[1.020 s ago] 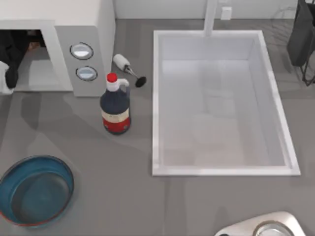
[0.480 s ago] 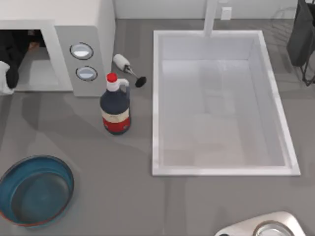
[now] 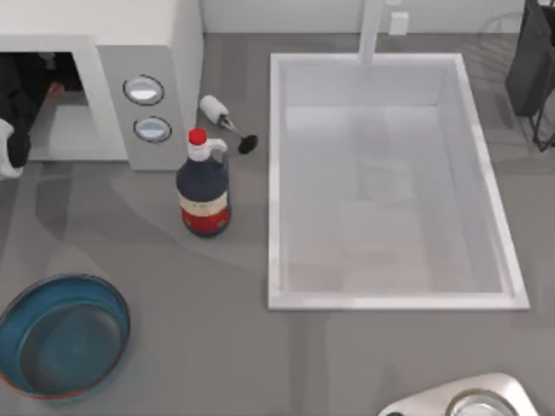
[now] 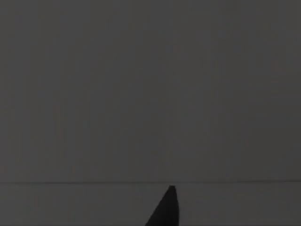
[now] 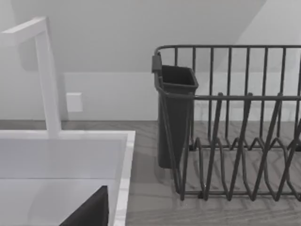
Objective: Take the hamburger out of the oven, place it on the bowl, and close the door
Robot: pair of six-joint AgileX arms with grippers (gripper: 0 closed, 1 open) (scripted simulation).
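Matte grey table; boxy white oven; glossy round bowl.

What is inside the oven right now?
The left arm reaches into the oven cavity, dark against the grey inside. A small orange-brown bit peeks beside it, maybe the hamburger. The arm and oven roof hide the rest.

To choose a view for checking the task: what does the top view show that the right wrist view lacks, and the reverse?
Top view: the oven, the bowl, a dark bottle, and the left arm reaching into the oven. Right wrist view: the dish rack's wire dividers from the side. Both: the sink, the faucet and the rack's dark cup.
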